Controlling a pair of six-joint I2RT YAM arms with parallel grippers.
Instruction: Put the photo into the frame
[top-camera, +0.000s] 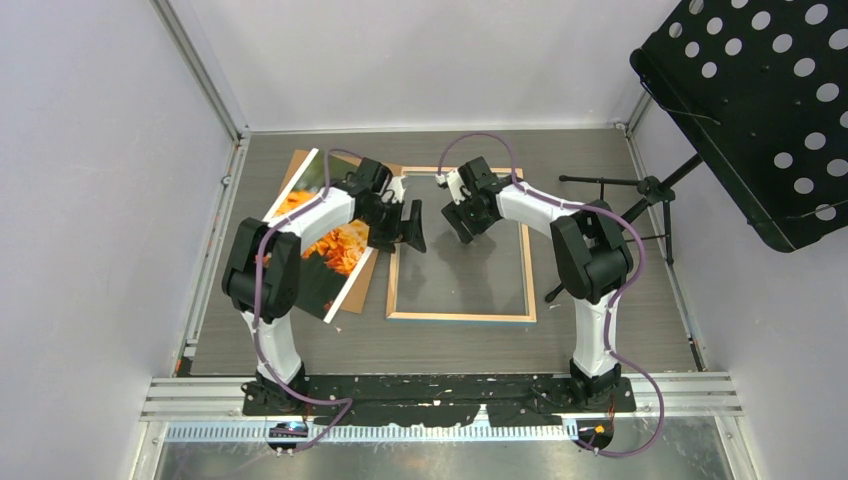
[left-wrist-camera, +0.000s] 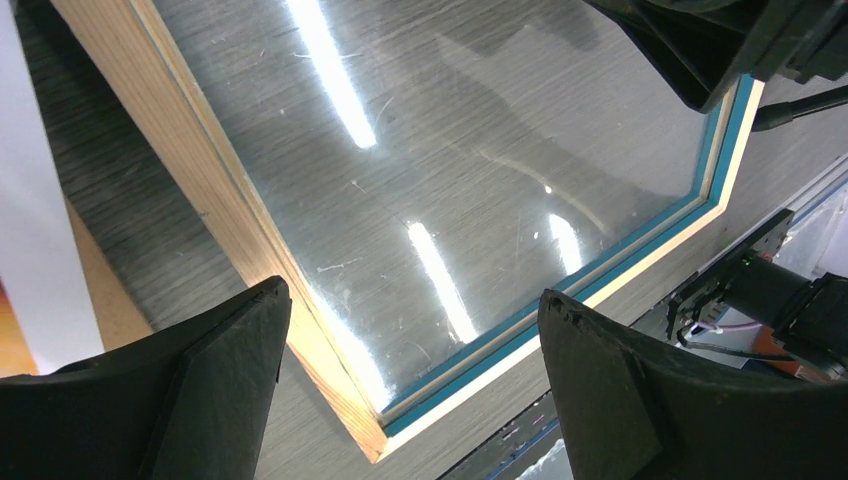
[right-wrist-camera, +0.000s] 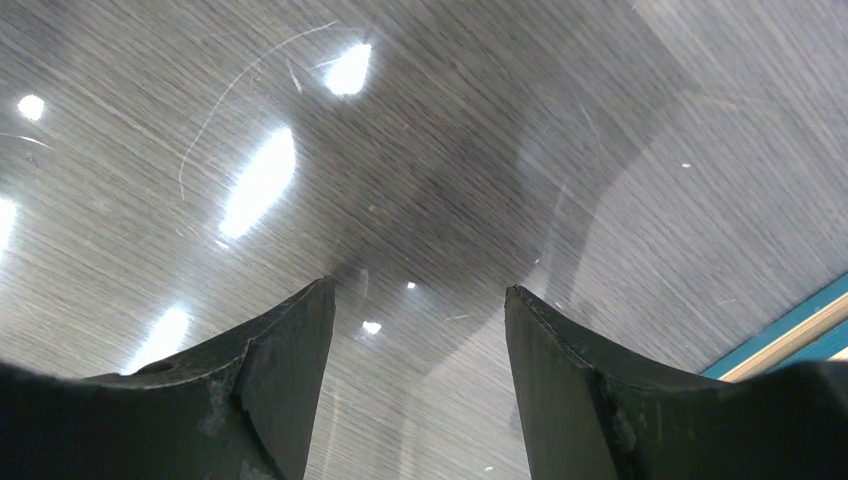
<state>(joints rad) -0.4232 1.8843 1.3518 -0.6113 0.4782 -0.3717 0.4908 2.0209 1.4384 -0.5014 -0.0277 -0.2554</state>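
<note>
Two empty grippers, and by my read the job is barely under way. Nearest the arm bases, the frame (top-camera: 460, 317) lies flat mid-table, light wood back up, its clear pane bare. Just left of it the photo (top-camera: 343, 250) lies face up and skewed, partly under the left arm, its near corner well left of the frame's left rail. Further out, the left gripper (top-camera: 412, 232) hovers over that rail, fingers spread wide with nothing between them. The right gripper (top-camera: 462, 225) hangs over the pane, jaws parted, holding nothing either. Fetching the print looks like the step in hand. Next, the left arm needs to swing left, catch a white edge of the photo and bring it square onto the glass.
</note>
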